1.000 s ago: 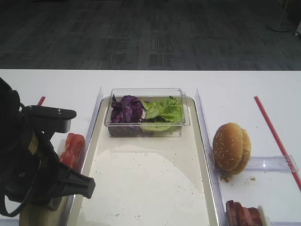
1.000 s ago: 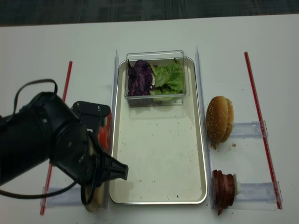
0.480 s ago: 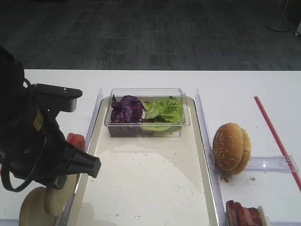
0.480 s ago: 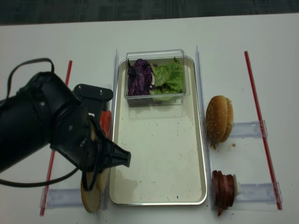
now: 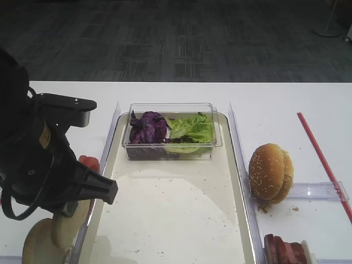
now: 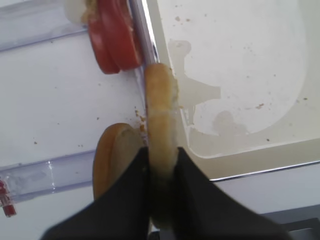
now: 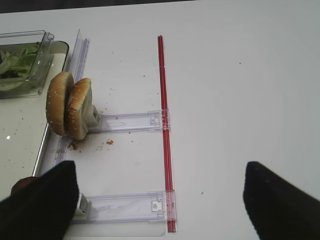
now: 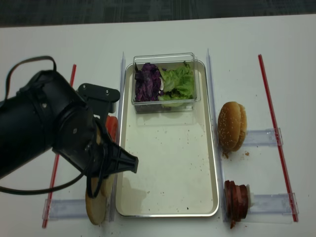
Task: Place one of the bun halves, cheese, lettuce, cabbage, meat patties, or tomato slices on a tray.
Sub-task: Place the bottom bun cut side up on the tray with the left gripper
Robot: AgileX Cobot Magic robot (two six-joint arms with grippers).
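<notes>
Pale bun half (image 6: pixel 161 145), pinched on edge by the closed left hand (image 6: pixel 161 172), has risen off the remaining bun half (image 6: pixel 114 157) beside the tray (image 6: pixel 260 155), ready to carry over.

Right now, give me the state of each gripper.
Left gripper: shut on a bun half, held on edge at the tray rim.
Right gripper: open, holding nothing.
</notes>
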